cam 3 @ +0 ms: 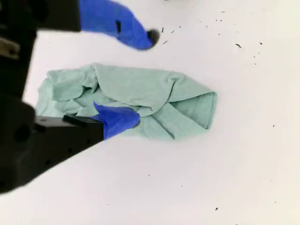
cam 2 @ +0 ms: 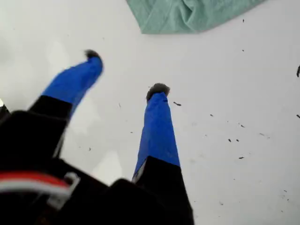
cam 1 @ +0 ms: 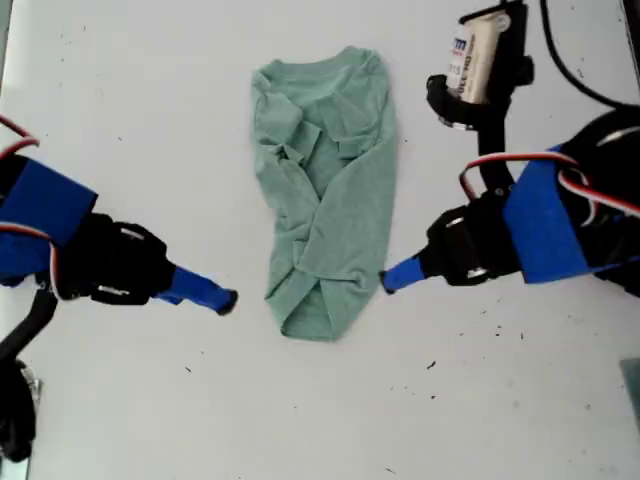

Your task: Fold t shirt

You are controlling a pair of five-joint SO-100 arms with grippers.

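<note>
T shirt [cam 1: 328, 190]: pale green, wrinkled, folded into a narrow strip, mid-worktop [cam 1: 150, 90].
My first pincer [cam 2: 124, 72]: released, jaws spread over bare worktop, near the shirt's folded end, apart from it.
My second pincer [cam 3: 143, 77]: released, jaws spread; one blue fingertip [cam 3: 119, 119] over the shirt's edge, contact unclear.

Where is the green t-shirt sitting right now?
The t shirt lies on the white table in the middle of the exterior view, partly folded into a narrow strip, between the two grippers.
</note>
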